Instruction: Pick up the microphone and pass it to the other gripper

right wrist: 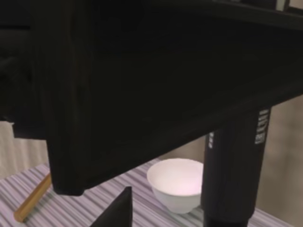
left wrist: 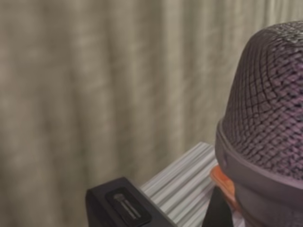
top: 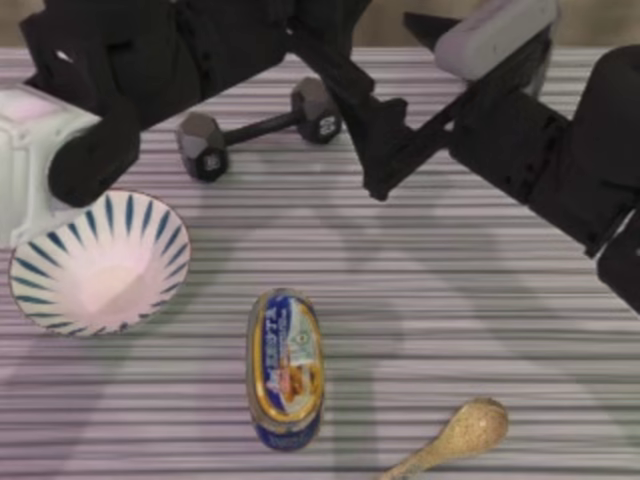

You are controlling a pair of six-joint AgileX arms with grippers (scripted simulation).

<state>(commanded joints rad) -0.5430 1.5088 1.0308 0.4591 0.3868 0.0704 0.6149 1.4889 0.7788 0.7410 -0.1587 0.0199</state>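
The microphone shows in both wrist views and is hidden under the crossed arms in the top view. Its grey mesh head (left wrist: 270,104) fills the near side of the left wrist view, with an orange ring under it. A black fingertip (left wrist: 218,210) of my left gripper (top: 385,175) lies against the neck there. The black handle (right wrist: 232,175) hangs upright below the left arm's dark bulk in the right wrist view. My right gripper (top: 405,150) meets the left one above the back middle of the table. Its one visible fingertip (right wrist: 120,210) stands apart from the handle, with table showing between them.
A black hex dumbbell (top: 262,128) lies just left of the grippers. A blue-striped bowl (top: 100,262) sits at the left, a tin can (top: 285,368) in the front middle and a speckled spoon (top: 455,435) at the front right, all on the striped table (top: 450,320).
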